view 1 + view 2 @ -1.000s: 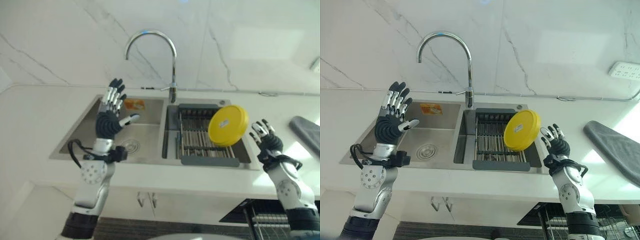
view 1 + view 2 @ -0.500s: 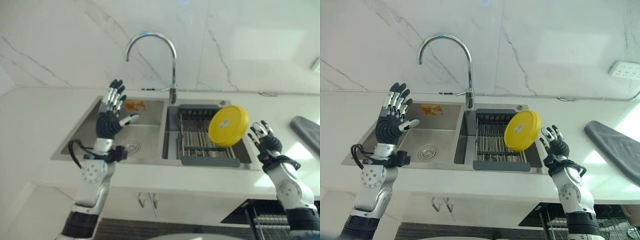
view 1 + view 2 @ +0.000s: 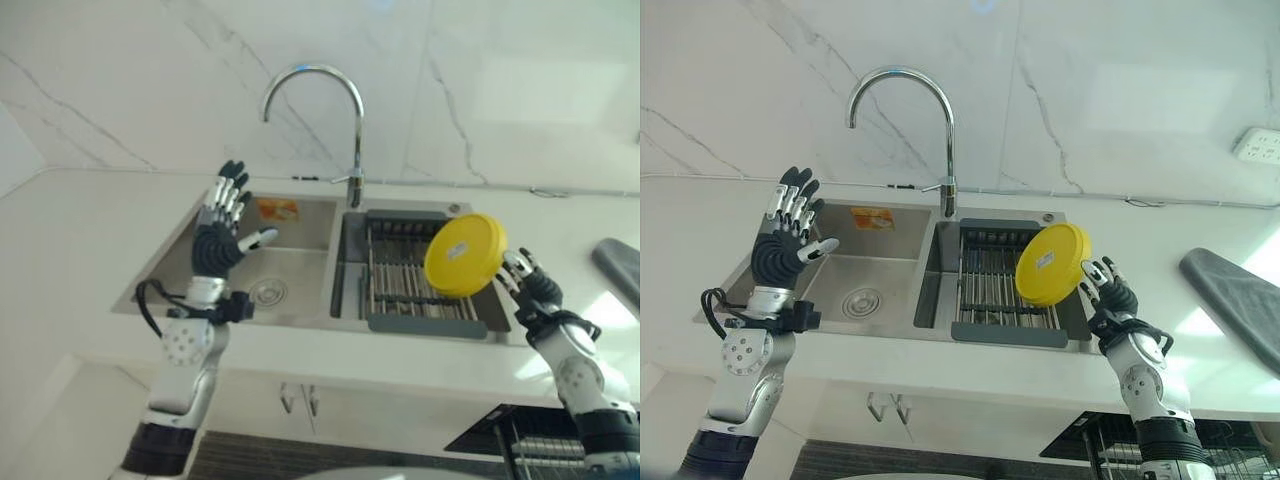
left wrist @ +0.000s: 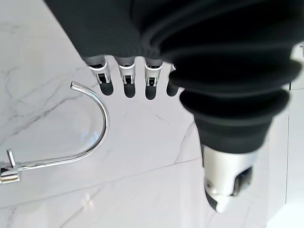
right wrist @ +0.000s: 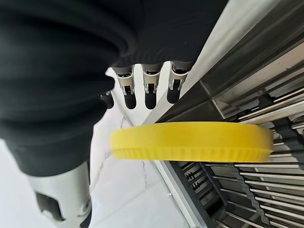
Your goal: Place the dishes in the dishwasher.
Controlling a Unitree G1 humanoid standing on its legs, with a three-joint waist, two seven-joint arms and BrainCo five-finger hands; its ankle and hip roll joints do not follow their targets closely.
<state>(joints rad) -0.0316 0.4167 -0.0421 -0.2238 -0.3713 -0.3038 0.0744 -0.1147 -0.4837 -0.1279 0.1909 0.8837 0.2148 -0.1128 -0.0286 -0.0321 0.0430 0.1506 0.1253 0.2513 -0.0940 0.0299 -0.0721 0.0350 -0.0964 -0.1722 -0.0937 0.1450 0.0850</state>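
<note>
Yellow plate (image 3: 1051,264) beside right hand (image 3: 1110,295)

We see a white marble counter (image 3: 940,360) holding a double steel sink (image 3: 875,275); a grey cloth (image 3: 1235,300) lies at its far right end.

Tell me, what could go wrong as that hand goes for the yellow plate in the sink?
The yellow plate stands tilted on edge in the drying rack; the open right hand beside it could nudge it over before gripping. A weak hold on its rim might let it slip. The left hand, raised open over the left basin, gives no support.
</note>
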